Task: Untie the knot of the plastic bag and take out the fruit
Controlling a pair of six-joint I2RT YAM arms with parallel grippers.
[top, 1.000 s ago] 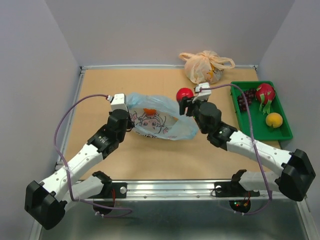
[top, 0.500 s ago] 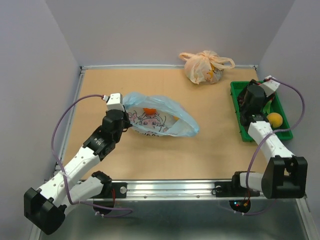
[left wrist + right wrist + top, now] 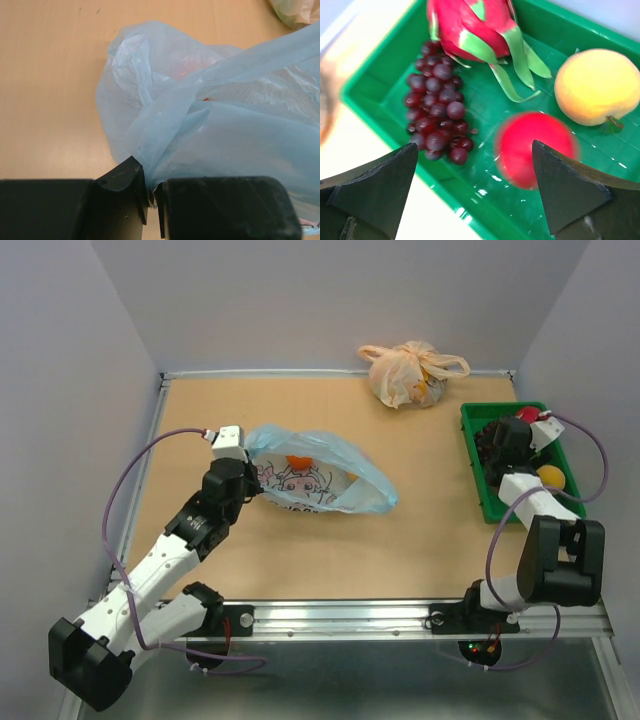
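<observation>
The light blue plastic bag (image 3: 318, 476) lies on the table left of the middle, with a cartoon face print; no knot shows on it. An orange fruit (image 3: 298, 461) shows through it, also in the left wrist view (image 3: 187, 65). My left gripper (image 3: 255, 490) is shut on a fold of the bag (image 3: 215, 125) at its left end, jaws pinching plastic (image 3: 151, 195). My right gripper (image 3: 475, 185) is open above the green tray (image 3: 485, 200). A blurred red fruit (image 3: 535, 147) sits below it, free of both fingers. Grapes (image 3: 435, 120), dragon fruit (image 3: 470, 25) and a yellow-peach fruit (image 3: 597, 87) lie in the tray.
A tied peach-orange bag (image 3: 405, 375) with fruit sits at the back edge. The green tray (image 3: 478, 490) stands at the right edge, with the right gripper (image 3: 494, 445) over it. Grey walls close the table on three sides.
My right gripper carried the red fruit from beside the bag over to the green tray and opened; the fruit is now free in the tray. My left gripper still holds the bag.
</observation>
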